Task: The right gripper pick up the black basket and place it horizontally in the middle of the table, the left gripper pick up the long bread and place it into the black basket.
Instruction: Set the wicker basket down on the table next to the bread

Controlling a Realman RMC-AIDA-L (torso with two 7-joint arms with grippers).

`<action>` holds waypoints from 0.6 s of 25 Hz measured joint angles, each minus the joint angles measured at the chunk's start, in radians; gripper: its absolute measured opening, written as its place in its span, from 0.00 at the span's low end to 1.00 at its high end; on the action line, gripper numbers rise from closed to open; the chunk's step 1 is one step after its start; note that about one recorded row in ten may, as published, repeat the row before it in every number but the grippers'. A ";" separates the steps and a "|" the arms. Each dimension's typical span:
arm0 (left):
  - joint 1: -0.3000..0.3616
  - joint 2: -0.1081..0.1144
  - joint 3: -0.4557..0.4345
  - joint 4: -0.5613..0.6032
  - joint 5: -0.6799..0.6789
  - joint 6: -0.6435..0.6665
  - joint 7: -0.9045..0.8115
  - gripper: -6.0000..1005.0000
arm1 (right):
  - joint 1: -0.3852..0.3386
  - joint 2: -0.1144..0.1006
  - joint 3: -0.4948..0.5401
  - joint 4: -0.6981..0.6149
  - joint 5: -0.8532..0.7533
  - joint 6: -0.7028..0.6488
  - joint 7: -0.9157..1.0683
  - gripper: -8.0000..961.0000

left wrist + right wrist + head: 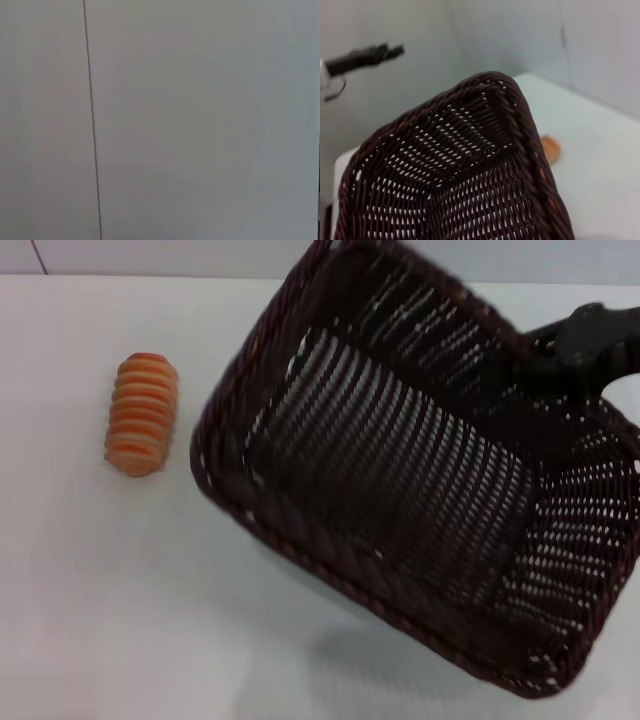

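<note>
Tabletop (120, 620) spreads white across the head view. The black basket (420, 490) fills the centre and right, tilted and raised above its shadow. The right hand (590, 345), upper right, clamps the basket's far rim. The long bread (143, 413) lies at left, apart from the basket. In the right wrist view's upper left, the left hand (390, 50) hangs away from the tabletop; its grip cannot be told.

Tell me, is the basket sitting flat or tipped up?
Tipped up. The black basket hangs tilted above the table, held at its far rim by the right gripper, throwing a shadow underneath.

Right hand (590, 345) matte black, rounded chunky housing, left hand (395, 49) slim black, thin dark cable
</note>
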 joint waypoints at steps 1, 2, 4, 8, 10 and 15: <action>0.000 0.001 -0.004 0.000 0.005 0.000 0.001 0.81 | 0.011 -0.002 -0.007 -0.011 -0.015 0.012 -0.001 0.18; 0.000 0.001 -0.004 0.000 0.005 0.000 0.001 0.81 | 0.011 -0.002 -0.007 -0.011 -0.015 0.012 -0.001 0.18; -0.003 0.002 -0.005 0.002 0.007 0.000 0.001 0.81 | 0.042 -0.011 -0.020 -0.053 -0.068 0.034 0.003 0.18; -0.006 0.003 -0.005 0.005 0.007 -0.001 0.002 0.81 | 0.070 -0.022 -0.024 -0.096 -0.129 0.038 0.006 0.18; -0.010 0.004 -0.004 0.005 0.006 -0.009 0.003 0.81 | 0.093 -0.032 -0.024 -0.111 -0.201 0.039 0.006 0.17; -0.013 0.000 0.011 0.010 0.006 -0.013 0.011 0.81 | 0.136 -0.048 -0.018 -0.157 -0.264 0.032 -0.019 0.17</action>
